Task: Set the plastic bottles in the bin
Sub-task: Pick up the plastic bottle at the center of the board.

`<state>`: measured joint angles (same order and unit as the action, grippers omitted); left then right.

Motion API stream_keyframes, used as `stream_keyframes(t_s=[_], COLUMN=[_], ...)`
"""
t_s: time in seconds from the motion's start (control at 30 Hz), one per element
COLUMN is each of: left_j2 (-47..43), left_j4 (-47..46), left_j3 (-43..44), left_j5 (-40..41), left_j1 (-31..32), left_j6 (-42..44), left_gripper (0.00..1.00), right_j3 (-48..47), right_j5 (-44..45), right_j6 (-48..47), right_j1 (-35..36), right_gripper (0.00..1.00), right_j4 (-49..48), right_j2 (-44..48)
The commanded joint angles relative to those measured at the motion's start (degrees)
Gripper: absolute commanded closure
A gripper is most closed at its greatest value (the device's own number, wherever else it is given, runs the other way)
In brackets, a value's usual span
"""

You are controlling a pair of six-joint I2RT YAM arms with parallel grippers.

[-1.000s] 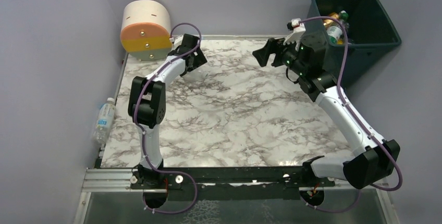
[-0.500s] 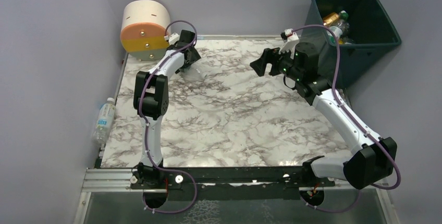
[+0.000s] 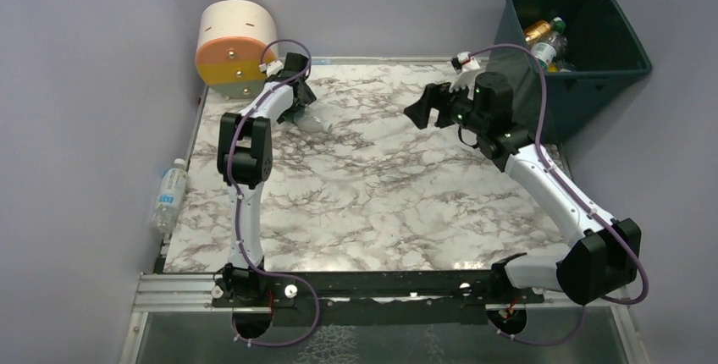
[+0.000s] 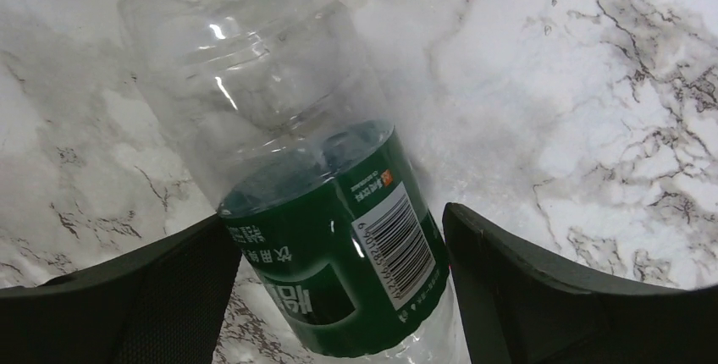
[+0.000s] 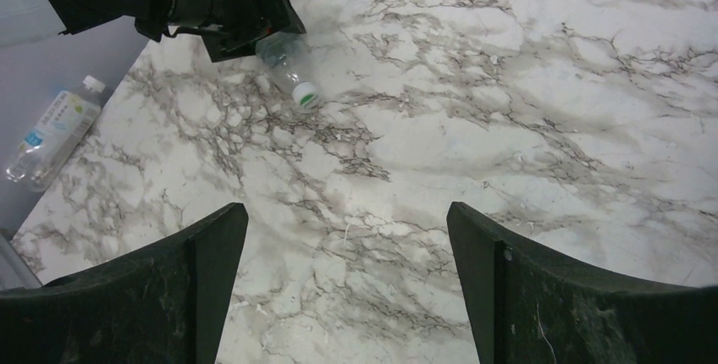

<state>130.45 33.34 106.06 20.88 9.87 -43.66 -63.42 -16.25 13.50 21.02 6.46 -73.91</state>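
Top view, left fingers (image 3: pixel 296 103): at the worktop's (image 3: pixel 381 186) 11 o'clock, over the lying green-label bottle (image 3: pixel 316 121).
Top view, right fingers (image 3: pixel 421 112): apart, holding nothing.
Top view, bin (image 3: pixel 631 52): at 1 o'clock, bottles (image 3: pixel 546 38) inside.
Top view, stray bottle (image 3: pixel 169 193): at 9 o'clock, off the worktop.
Left wrist: my fingers flank the green-label bottle (image 4: pixel 339 254); clamped or not, I cannot tell.
Right wrist: bare marble between my fingers; green-label bottle (image 5: pixel 286 66) at 11 o'clock.
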Motion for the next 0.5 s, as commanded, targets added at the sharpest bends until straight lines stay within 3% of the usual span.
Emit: stream_keyframes(t_s=[0.0,0.1,0.23,0.47], left_j2=[-1.46,-2.90,-5.78,-15.20], left_j4=[0.47,0.03,-1.82,-13.31], left_j3=[-1.27,-2.70,-5.03,-14.68], left_j5=[-0.38,-1.88,-5.65,-19.26], left_j1=[0.15,0.08,0.33,1.74], left_j6=[1.73,1.88,3.94,11.54], left_gripper=[0.15,0.31,0.43,0.46], right_j3=[-0.78,-0.79,-1.69,-2.91], right_j5=[-3.01,-3.96,-4.57,-8.23], right_j6=[1.01,1.57,1.33,2.85], right_j1=[0.34,0.39,0.39,0.43], right_gripper=[0.10,0.10,0.10,0.10], right_j4=[-1.12,-1.40,-0.72,-0.71], right_j2=[-2.03,-2.56,-3.32,-4.74])
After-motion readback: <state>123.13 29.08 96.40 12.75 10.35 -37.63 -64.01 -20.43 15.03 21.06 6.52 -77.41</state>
